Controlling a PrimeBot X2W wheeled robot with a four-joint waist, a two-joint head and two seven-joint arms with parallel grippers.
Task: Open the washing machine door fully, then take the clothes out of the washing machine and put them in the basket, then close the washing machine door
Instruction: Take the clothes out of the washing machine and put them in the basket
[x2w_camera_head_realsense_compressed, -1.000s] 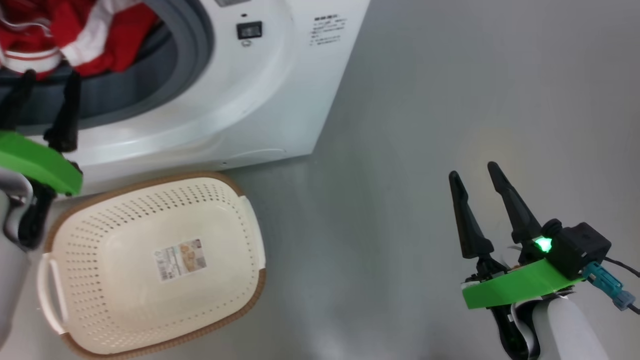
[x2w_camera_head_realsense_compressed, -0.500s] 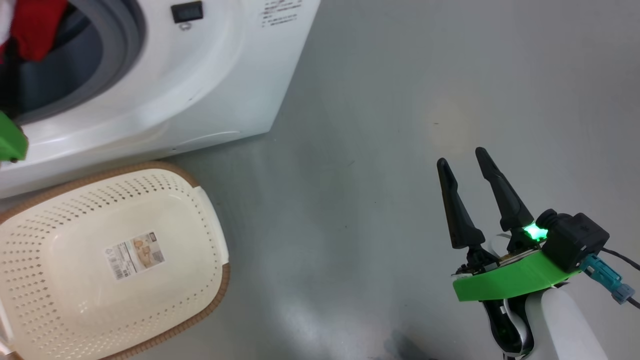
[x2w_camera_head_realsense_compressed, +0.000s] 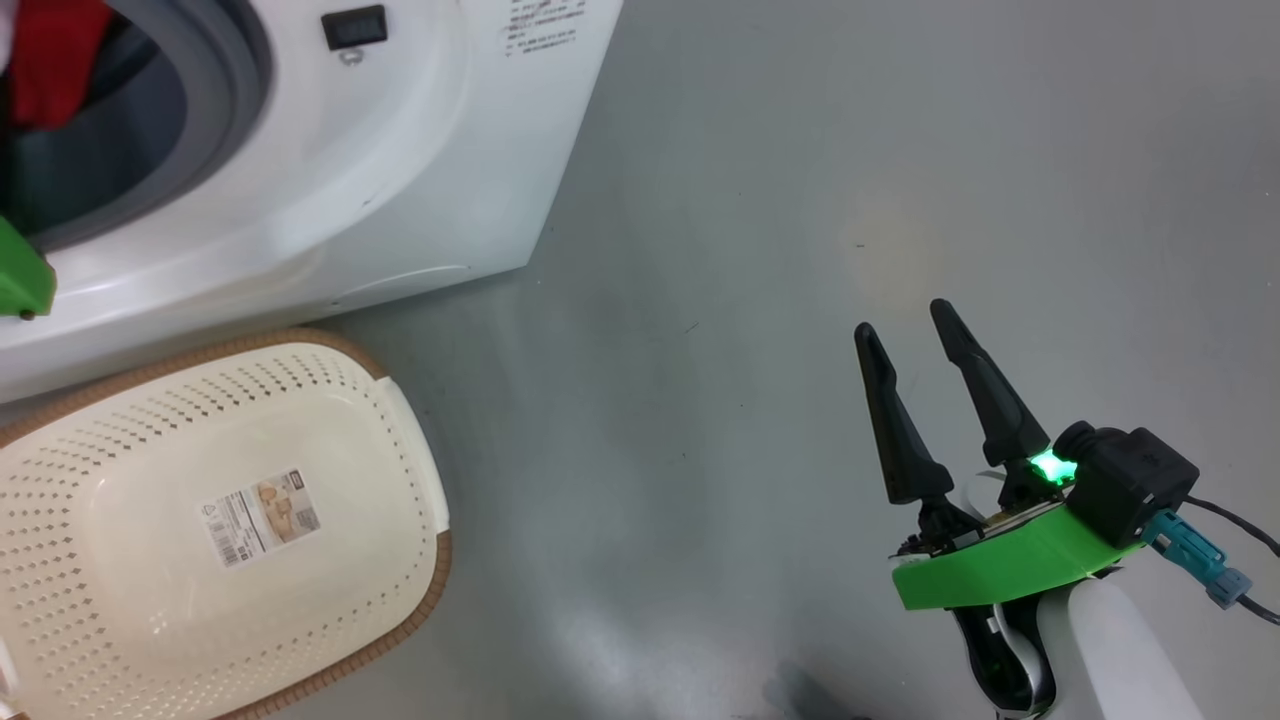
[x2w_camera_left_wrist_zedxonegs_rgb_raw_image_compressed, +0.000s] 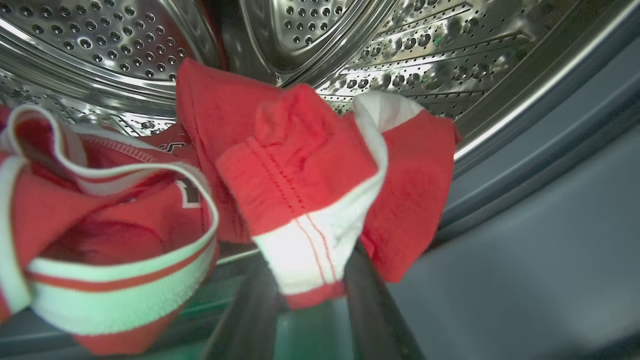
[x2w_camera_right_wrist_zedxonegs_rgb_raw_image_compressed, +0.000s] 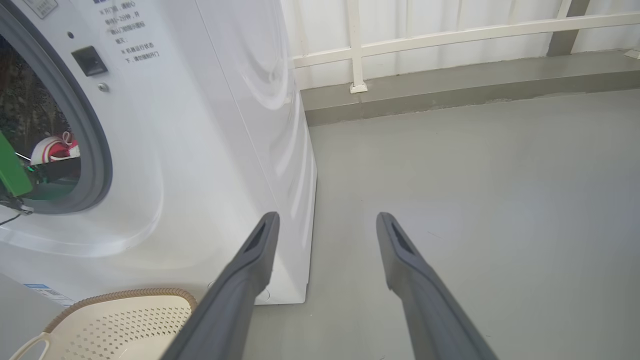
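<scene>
Red cloth with a white striped band, part of the clothes (x2w_camera_left_wrist_zedxonegs_rgb_raw_image_compressed: 300, 170), hangs at the mouth of the washing machine (x2w_camera_head_realsense_compressed: 400, 180), between the steel drum (x2w_camera_left_wrist_zedxonegs_rgb_raw_image_compressed: 400, 45) and the grey rubber ring (x2w_camera_left_wrist_zedxonegs_rgb_raw_image_compressed: 550, 225). The left gripper (x2w_camera_left_wrist_zedxonegs_rgb_raw_image_compressed: 312, 270) reaches into that mouth, and the folded white-and-red hem lies right between its two dark fingers (x2w_camera_left_wrist_zedxonegs_rgb_raw_image_compressed: 372, 305), covering their tips. Whether they pinch the fabric or merely flank it cannot be told. A second garment with a looped striped band lies just beside it in the same mouth. The basket (x2w_camera_head_realsense_compressed: 435, 575) stands just in front of the washing machine's base, its bottom sticker uncovered. The right gripper (x2w_camera_head_realsense_compressed: 903, 318) hangs over the grey floor (x2w_camera_head_realsense_compressed: 750, 200), well apart from the washing machine, fingers spread and holding nothing.

Against a second ago, the head camera has swung, so the washing machine and basket sit further left in its view. Then the left gripper's fingers stood spread at the edge of the clothes; now the hem lies between them. The right gripper keeps the same spread pose.
</scene>
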